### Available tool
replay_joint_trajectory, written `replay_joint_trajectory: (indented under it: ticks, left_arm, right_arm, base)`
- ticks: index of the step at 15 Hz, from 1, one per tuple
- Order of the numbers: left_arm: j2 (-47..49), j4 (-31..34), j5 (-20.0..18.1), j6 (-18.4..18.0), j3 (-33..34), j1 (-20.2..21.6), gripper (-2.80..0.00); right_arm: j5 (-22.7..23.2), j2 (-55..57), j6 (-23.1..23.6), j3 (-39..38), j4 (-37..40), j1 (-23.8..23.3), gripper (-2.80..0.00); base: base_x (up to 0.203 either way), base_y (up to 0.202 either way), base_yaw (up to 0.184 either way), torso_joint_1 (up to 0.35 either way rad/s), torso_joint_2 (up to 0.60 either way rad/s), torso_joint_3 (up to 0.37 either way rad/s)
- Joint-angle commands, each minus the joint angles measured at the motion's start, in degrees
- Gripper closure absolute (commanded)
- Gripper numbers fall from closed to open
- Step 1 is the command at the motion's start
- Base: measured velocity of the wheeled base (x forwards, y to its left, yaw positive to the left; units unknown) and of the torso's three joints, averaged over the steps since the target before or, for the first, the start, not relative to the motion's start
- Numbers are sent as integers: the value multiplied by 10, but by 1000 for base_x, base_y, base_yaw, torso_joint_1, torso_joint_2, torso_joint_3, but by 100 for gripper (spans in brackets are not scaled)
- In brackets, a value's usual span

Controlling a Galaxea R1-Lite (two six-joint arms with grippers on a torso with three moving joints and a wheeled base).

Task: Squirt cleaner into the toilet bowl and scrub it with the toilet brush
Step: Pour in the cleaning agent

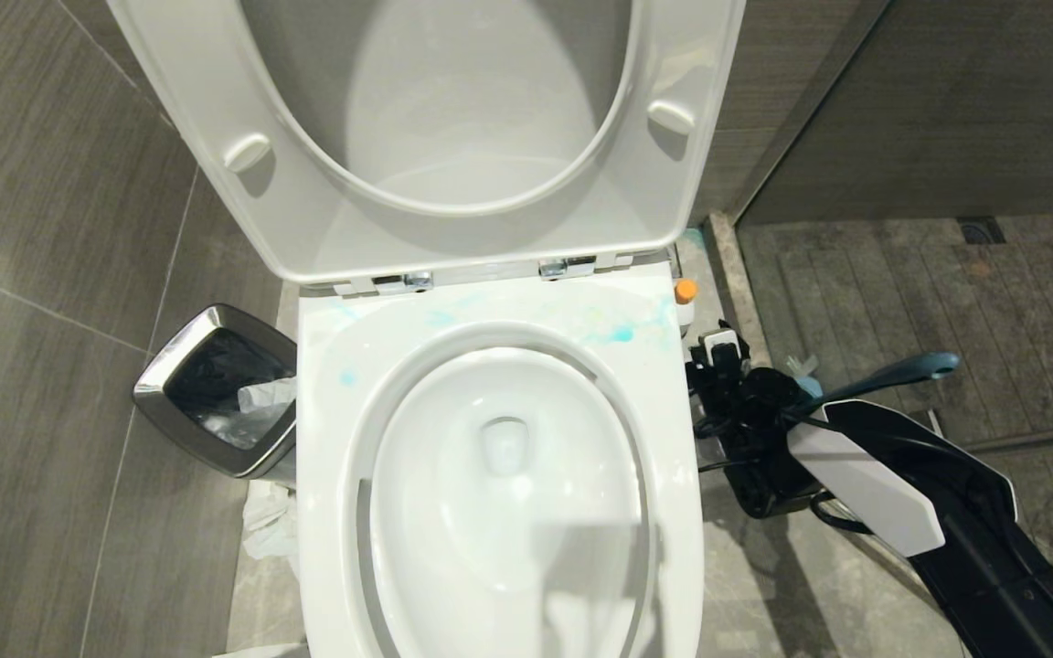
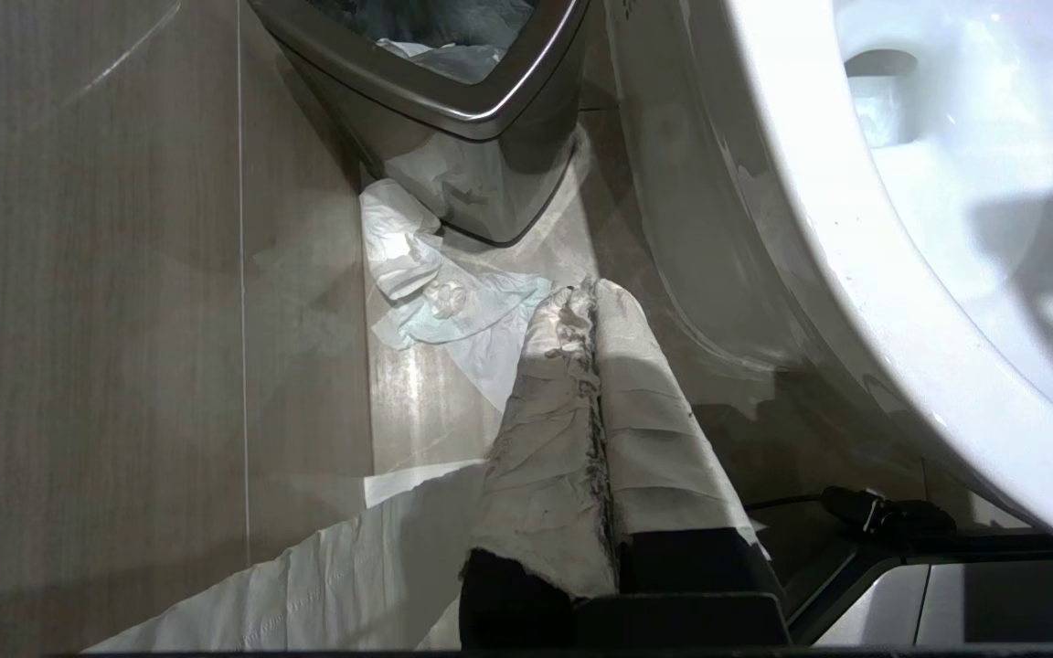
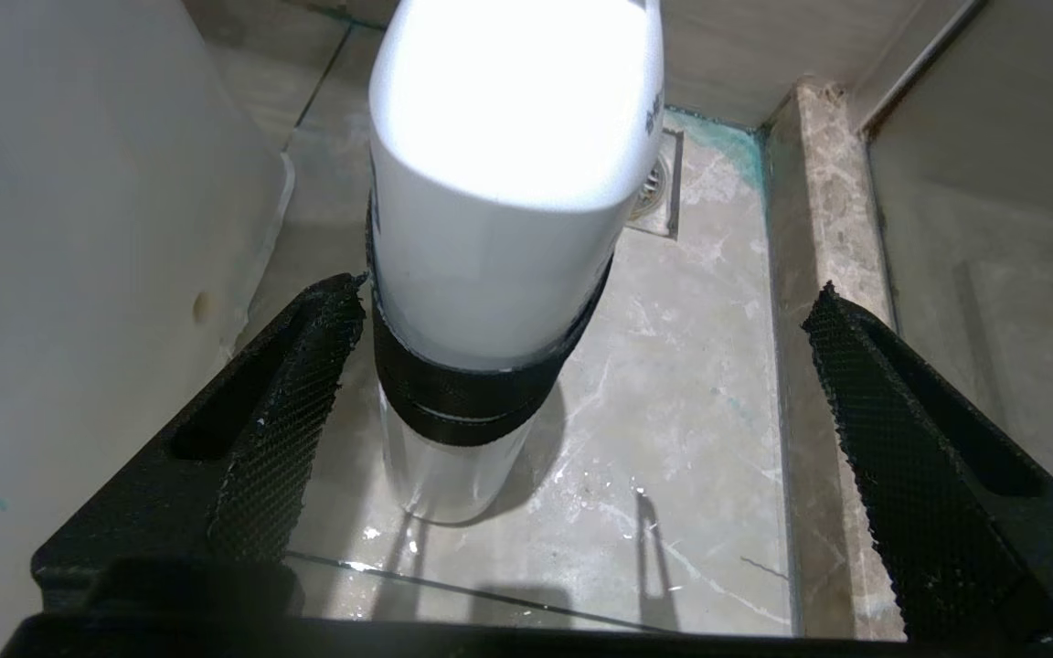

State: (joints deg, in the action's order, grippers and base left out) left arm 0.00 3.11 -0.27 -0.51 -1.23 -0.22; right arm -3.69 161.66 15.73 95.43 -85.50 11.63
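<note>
The white toilet bowl [image 1: 508, 512] fills the middle of the head view, with turquoise smears on its rear rim. The cleaner [image 1: 685, 294], white with an orange cap, stands on the floor by the toilet's right rear corner. In the right wrist view the cleaner [image 3: 490, 247] stands upright between my right gripper's [image 3: 586, 302] open fingers, close against one finger [image 3: 280, 411]. The toilet brush's teal handle [image 1: 892, 373] sticks up behind my right arm; its head is hidden. My left gripper [image 2: 590, 297] is shut and empty, low beside the bowl's outer wall.
A steel-rimmed bin [image 1: 216, 388] with a black liner stands left of the toilet, crumpled paper [image 1: 271, 525] on the floor beside it. Seat and lid [image 1: 453, 137] are raised. A floor drain [image 3: 656, 187] and a raised stone threshold [image 3: 819, 228] lie behind the cleaner.
</note>
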Motion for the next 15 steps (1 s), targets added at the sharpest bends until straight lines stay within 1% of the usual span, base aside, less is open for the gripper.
replay_joint_trajectory:
  ticks: [1,6,10,13,15]
  left_arm:
    - [1,0,0,0,0,0,0]
    - [1,1,0,0,0,0,0]
    - [1,1,0,0,0,0,0]
    - [1,1,0,0,0,0,0]
    - [1,1,0,0,0,0,0]
  right_arm:
    - [0,-1,1,2,3,1,0]
    - [0,2,1,45,31,0,0]
    - [0,0,1,36,23,0,0]
    - [1,-15,-1,-4,15,0,0]
    - [6,-45,-8,-80,0,0,0]
  base:
    - [0,0,0,0,0,0]
    - [0,0,0,0,0,0]
    - [0,0,0,0,0,0]
    - [0,0,0,0,0,0]
    - [0,0,0,0,0,0]
